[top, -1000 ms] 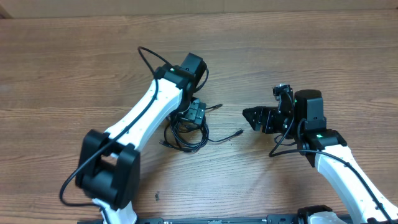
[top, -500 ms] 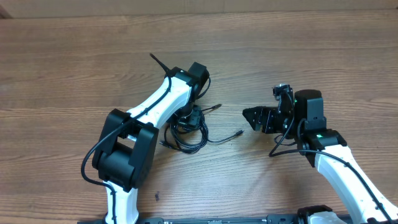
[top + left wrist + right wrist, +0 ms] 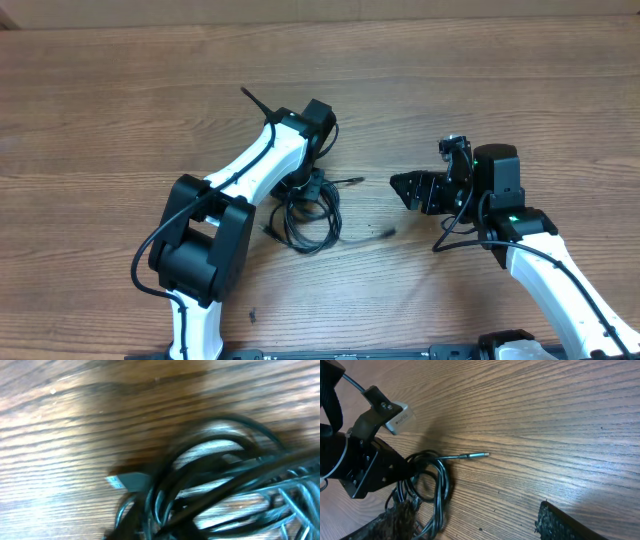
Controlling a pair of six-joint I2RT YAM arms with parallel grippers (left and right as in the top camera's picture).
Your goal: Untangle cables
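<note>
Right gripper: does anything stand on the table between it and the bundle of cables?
Nothing visible does. Between the right gripper and the cables lies only bare table, apart from one loose plug end of the cables themselves.

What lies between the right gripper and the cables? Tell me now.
Mostly bare table, with one thin plug end of the cables reaching out toward the right gripper. The overhead and right wrist views show it.

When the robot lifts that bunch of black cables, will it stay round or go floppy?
Probably floppy: the cables lie in loose thin loops, so they'd likely sag. Thin strands suggest light. The free plug end would probably dangle.
</note>
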